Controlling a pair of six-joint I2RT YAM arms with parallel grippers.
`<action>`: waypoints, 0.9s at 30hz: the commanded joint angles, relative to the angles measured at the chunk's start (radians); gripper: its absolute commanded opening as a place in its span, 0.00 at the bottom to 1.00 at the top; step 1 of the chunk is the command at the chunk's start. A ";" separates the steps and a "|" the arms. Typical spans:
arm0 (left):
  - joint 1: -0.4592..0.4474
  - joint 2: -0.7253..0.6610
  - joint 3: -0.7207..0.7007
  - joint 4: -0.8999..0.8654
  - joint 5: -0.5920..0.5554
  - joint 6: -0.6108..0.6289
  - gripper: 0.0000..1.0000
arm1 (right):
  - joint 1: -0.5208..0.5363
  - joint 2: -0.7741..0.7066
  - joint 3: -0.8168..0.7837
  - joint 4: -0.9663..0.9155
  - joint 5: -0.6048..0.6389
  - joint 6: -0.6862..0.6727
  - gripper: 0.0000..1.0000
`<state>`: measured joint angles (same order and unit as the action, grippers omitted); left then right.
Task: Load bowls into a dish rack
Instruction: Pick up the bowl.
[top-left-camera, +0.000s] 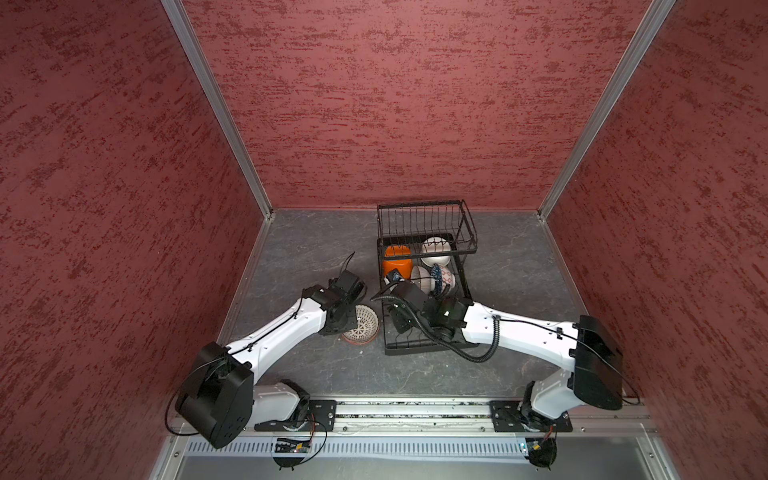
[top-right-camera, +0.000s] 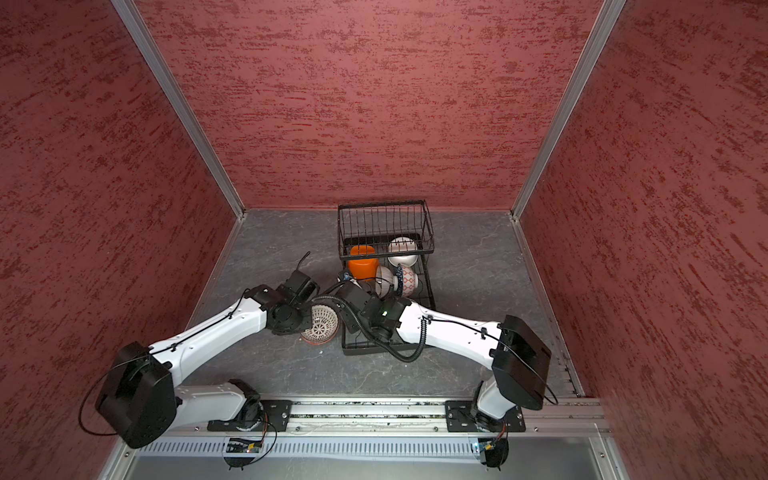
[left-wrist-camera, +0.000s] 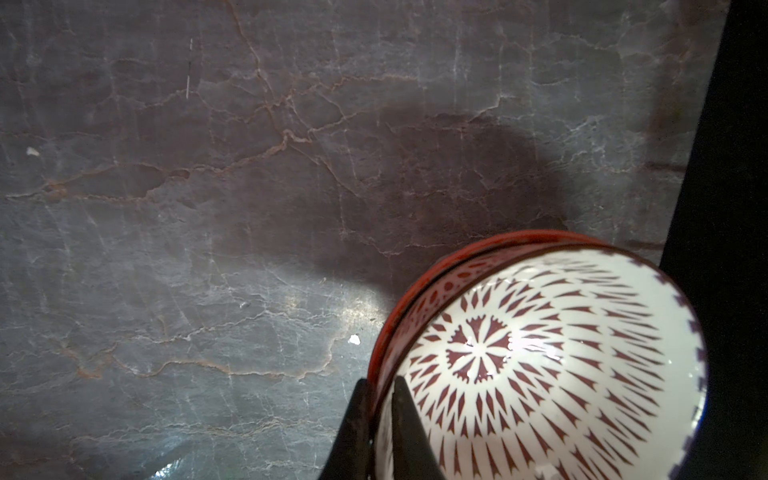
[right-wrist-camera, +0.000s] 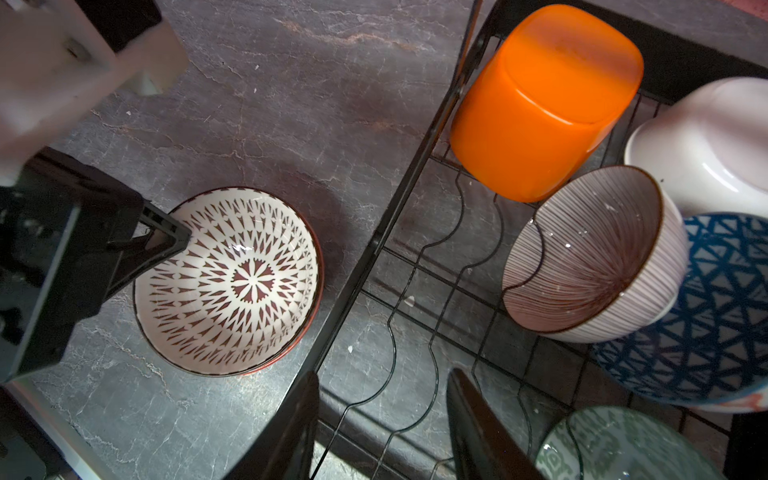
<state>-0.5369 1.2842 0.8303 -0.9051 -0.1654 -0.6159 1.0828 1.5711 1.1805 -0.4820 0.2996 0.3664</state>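
The red-patterned bowl (right-wrist-camera: 232, 282) sits mouth-up on the counter (left-wrist-camera: 208, 208), just beside the long side of the dish rack (right-wrist-camera: 374, 249) and outside it; it is the only bowl in view not yet loaded. The left pincer (left-wrist-camera: 380, 380) is pressed together on this bowl's rim, one finger inside the wall and one outside. That is a sensible hold for a shallow dish whose body is too wide to span. Whether the bowl has left the counter cannot be told; in the right wrist view it looks flat on the surface. Inside the rack, the orange bowl (right-wrist-camera: 544, 99) lies tipped on its side next to the plain white bowl (right-wrist-camera: 706, 141). The striped bowl (right-wrist-camera: 590, 253) leans on edge against the blue-patterned bowl (right-wrist-camera: 715, 316), so each props the next. A green-patterned bowl (right-wrist-camera: 615, 449) shows at the frame's edge. The right pincer (right-wrist-camera: 382, 432) hangs over the rack's free slot wires with its jaws spread and nothing between them, probably waiting clear of the gap. The next move likely needs a lift over the rack's side bar, and a thin rim pinch could slip or let the bowl swing.
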 joint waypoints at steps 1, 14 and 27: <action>-0.001 -0.030 -0.011 0.005 -0.028 -0.002 0.10 | 0.003 0.010 0.001 0.014 0.015 0.005 0.52; -0.003 -0.108 -0.005 -0.002 -0.016 0.005 0.01 | 0.003 0.017 0.003 0.014 0.013 0.005 0.52; -0.005 -0.202 0.000 -0.008 -0.020 0.027 0.00 | 0.003 0.003 0.011 0.017 -0.005 0.006 0.52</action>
<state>-0.5388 1.1244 0.8299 -0.9257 -0.1669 -0.6064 1.0828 1.5803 1.1805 -0.4820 0.2989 0.3664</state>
